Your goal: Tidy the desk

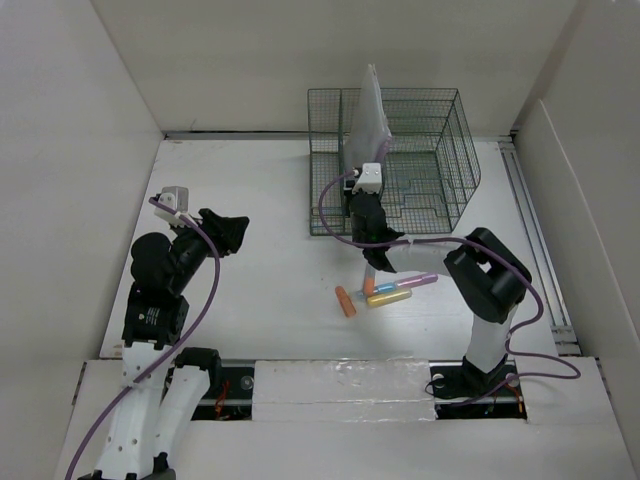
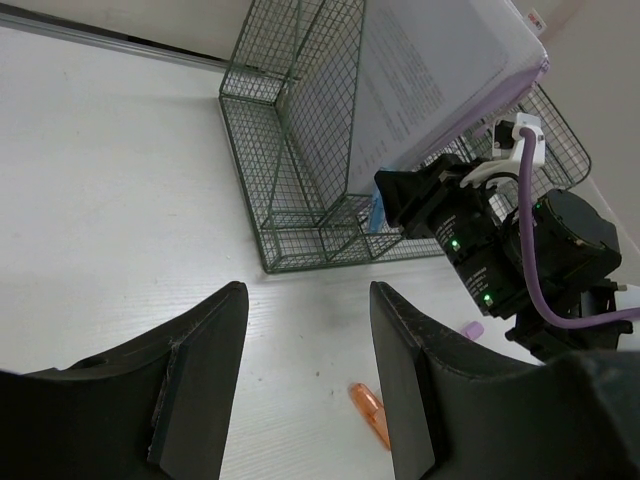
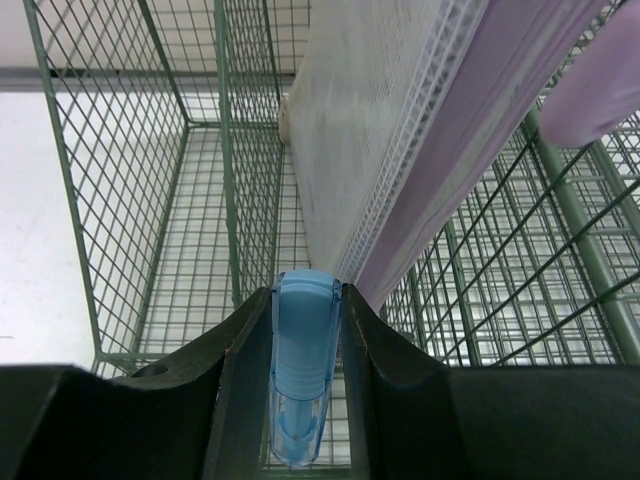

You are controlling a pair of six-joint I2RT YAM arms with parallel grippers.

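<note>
On the white desk (image 1: 250, 190) stands a dark green wire basket (image 1: 440, 150) with a white and lilac folder (image 1: 368, 115) upright in it. My right gripper (image 3: 305, 300) is shut on a blue marker (image 3: 303, 360) at the basket's front wall (image 2: 300, 255). The marker points at the gap between a mesh divider (image 3: 232, 150) and the folder (image 3: 400, 120). From the left wrist view its blue tip (image 2: 375, 213) shows against the mesh. My left gripper (image 1: 238, 232) hovers open over the desk's left half, with nothing between its fingers (image 2: 200, 370).
Several loose markers lie in front of the basket: an orange one (image 1: 345, 301), a yellow one (image 1: 388, 297) and a pink one (image 1: 415, 284). The orange marker (image 2: 368, 410) shows past my left gripper's right finger. White panel walls (image 1: 90, 150) border the desk.
</note>
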